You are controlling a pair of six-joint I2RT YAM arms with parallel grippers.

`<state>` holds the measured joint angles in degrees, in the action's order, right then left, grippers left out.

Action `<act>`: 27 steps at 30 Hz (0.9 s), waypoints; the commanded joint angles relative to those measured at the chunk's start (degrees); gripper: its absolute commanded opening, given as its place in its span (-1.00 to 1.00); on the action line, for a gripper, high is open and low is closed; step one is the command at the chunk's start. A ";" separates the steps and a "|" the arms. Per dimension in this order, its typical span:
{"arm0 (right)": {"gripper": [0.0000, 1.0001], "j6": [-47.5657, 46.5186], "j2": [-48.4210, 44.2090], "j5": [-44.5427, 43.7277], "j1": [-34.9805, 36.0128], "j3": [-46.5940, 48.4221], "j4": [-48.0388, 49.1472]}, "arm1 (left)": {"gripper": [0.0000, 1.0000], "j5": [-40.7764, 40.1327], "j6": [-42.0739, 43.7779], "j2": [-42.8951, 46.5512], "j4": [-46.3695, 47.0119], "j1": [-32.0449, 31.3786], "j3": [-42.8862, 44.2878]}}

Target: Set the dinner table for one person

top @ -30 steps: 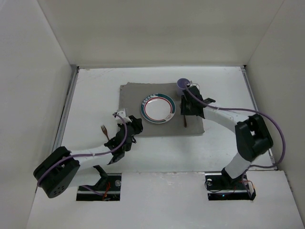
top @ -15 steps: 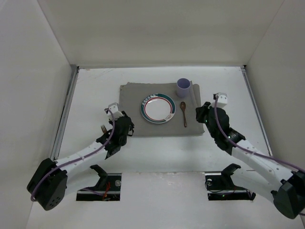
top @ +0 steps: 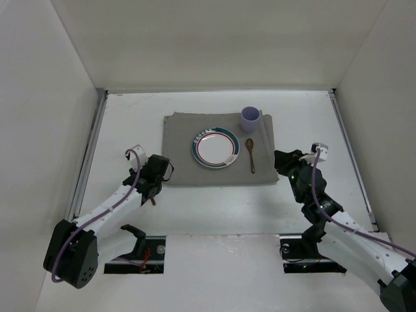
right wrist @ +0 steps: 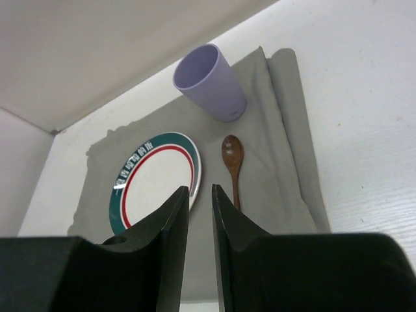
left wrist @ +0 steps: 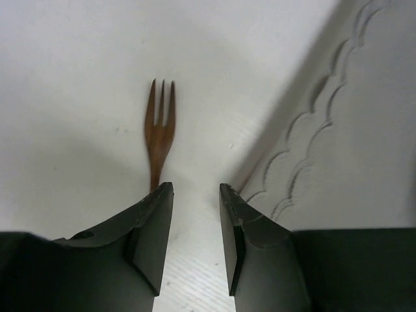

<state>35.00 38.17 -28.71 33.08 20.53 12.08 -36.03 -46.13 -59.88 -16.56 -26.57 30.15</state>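
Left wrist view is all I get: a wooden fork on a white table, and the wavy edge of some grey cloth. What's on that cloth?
Observer: A plate with a teal and red rim lies near the middle of the grey mat.
Operator: Is there anything next to it?
Observer: A brown spoon lies on the mat just right of the plate, with its bowl pointing away from the arms.
Operator: And something to drink from?
Observer: A lilac cup stands upright on the mat beyond the spoon, toward its far right corner.
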 commanded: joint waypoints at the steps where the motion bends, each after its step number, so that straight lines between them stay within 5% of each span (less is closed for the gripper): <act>1: -0.45 1.12 -1.52 -0.56 0.54 -0.49 4.53 | -0.37 0.61 -2.20 -1.03 -5.59 0.68 0.97; 19: -0.36 0.50 5.42 1.47 0.36 1.26 5.67 | -0.49 9.66 0.16 -4.98 3.55 7.89 -6.51; 27: -0.37 0.42 5.95 1.81 0.36 1.09 5.59 | -0.85 11.07 1.74 -2.54 3.47 9.56 -7.04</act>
<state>35.81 44.51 -27.22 33.08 20.49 14.24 -27.90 -46.15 -64.27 -11.38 -17.19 24.05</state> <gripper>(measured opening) 0.317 0.090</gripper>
